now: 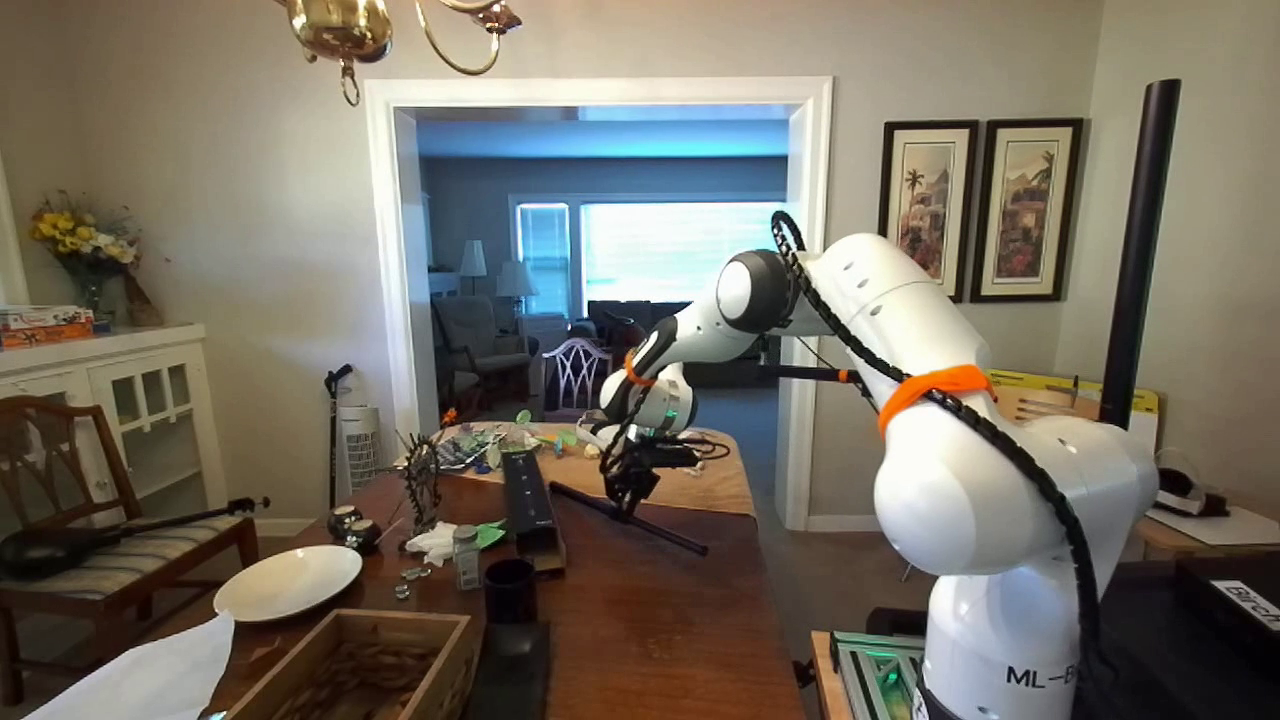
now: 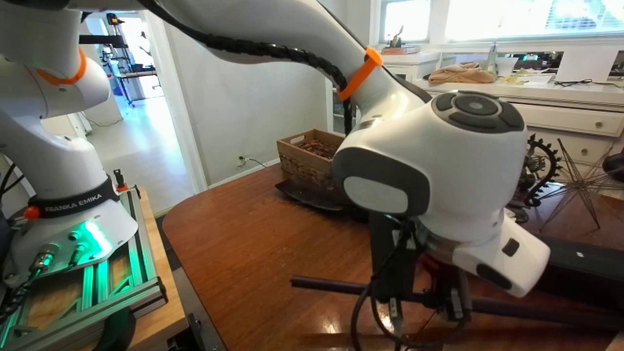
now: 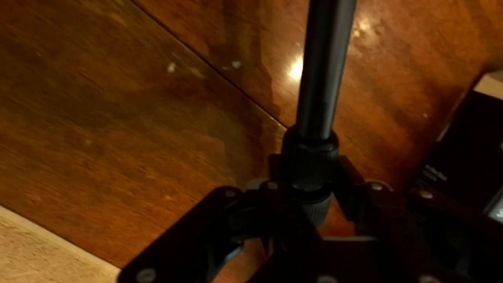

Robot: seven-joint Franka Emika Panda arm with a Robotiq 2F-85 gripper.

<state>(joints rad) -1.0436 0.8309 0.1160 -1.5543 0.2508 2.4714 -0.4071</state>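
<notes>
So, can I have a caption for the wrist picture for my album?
Robot hand grips a black pole by its collar over a shiny table, near a black box.

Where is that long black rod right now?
In an exterior view, the black rod slants over the wooden table, just right of the long black box. In the wrist view, the gripper holds it by its collar.

White arm [image 1: 900, 285], black ridged cable [image 2: 258, 48], orange straps [image 2: 361, 73]

In the wrist view, the black pole [image 3: 320, 94] is cut off by the top edge; the black box [image 3: 467, 149] — its pale lettering [image 3: 435, 173] blurred (unreadable) — by the right.
</notes>
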